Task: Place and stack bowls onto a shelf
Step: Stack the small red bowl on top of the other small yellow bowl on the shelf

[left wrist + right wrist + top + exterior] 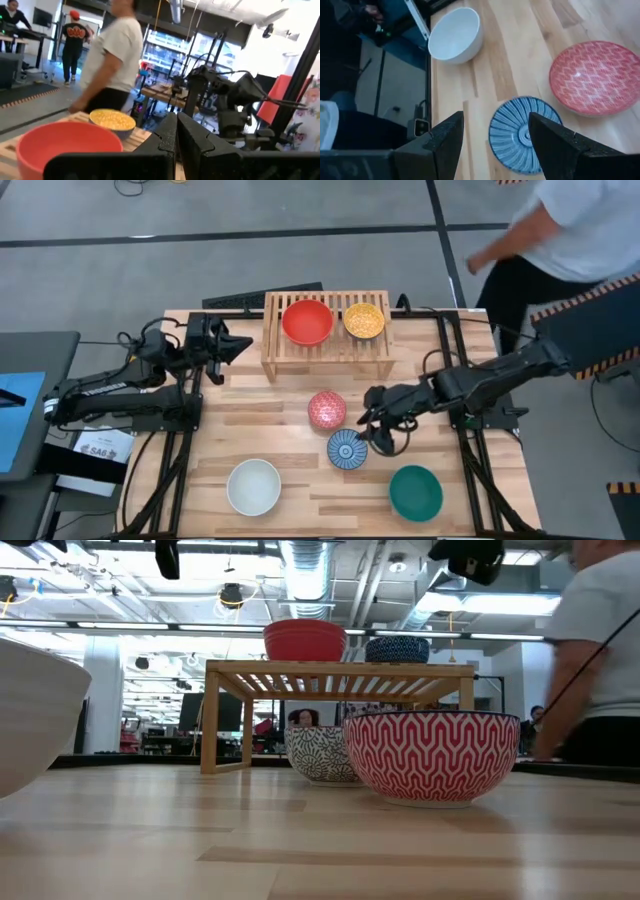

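While the right gripper (372, 423) hangs with fingers spread wide, the blue-and-white striped bowl (347, 449) lies on the table just at its seven o'clock, close to the pink-red patterned bowl (326, 409). Beside the shelf (326, 352), the left gripper (238, 346) waits pinched closed.

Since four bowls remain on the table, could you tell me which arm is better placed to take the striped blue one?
The right. Its gripper hangs open above and just to one side of the striped blue bowl, while the left gripper, fingers shut, waits beside the shelf.
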Controlling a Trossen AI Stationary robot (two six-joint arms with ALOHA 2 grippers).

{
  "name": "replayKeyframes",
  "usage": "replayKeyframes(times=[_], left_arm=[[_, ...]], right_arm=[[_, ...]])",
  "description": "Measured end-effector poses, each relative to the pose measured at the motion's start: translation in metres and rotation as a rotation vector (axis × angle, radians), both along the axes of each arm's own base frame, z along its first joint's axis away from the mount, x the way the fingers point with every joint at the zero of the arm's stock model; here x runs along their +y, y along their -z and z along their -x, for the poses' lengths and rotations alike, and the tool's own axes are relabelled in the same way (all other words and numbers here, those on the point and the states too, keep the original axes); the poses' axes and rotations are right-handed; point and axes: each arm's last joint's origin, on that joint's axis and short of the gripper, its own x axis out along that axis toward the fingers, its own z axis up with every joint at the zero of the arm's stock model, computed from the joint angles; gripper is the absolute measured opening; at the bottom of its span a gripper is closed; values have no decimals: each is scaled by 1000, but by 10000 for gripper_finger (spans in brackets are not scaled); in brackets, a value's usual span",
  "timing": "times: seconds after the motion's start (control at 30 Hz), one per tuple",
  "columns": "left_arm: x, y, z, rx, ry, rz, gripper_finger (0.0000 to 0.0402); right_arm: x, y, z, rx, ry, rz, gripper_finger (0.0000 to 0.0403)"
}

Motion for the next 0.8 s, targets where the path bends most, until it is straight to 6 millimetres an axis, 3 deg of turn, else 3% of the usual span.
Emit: replayKeyframes(times=[0.2, 0.37, 0.6, 0.8], left_arm=[[-4, 8, -4, 95, 11, -27, 0], [-18, 11, -11, 123, 71, -52, 0], [-56, 26, -33, 237, 122, -67, 0], [-89, 39, -53, 283, 244, -93, 0]], right_arm=[[-1, 19, -16, 63, 29, 10, 249], [-5, 22, -18, 78, 60, 22, 249], [-17, 31, -2, 279, 204, 9, 249], [-6, 52, -14, 361, 230, -5, 249]])
